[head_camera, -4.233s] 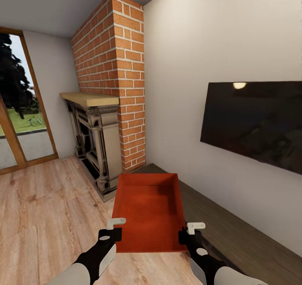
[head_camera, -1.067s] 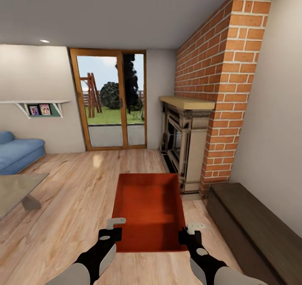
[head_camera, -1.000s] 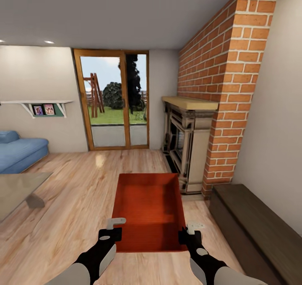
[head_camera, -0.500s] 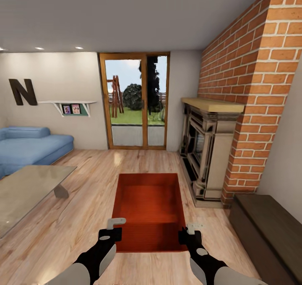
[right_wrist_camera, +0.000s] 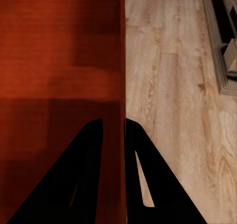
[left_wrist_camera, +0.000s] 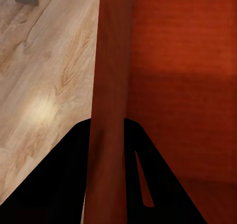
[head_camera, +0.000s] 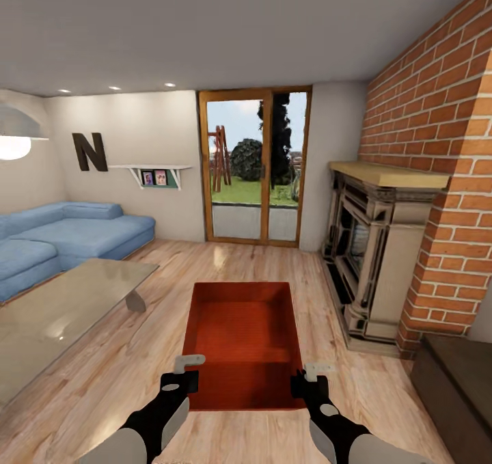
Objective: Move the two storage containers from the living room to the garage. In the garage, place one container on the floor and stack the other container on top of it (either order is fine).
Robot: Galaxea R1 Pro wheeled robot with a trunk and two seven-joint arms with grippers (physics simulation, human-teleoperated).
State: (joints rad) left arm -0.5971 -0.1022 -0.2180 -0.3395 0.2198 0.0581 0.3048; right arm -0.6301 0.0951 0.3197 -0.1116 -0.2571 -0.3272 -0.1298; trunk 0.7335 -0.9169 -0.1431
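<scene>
Head view overlooks container (head_camera: 240,334), wrists close-up

Open light wood plank floor (head_camera: 164,314) is stretching ahead toward the wood-framed glass doors (head_camera: 254,167). A glass coffee table (head_camera: 61,310) and blue corner sofa (head_camera: 65,235) are crowding the left; a stone fireplace (head_camera: 372,255) and dark low bench (head_camera: 458,396) are blocking the right.

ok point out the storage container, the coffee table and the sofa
storage container (head_camera: 239,341), head view, inner bottom
coffee table (head_camera: 61,310), head view, glass top
sofa (head_camera: 75,235), head view, seat cushion
</scene>
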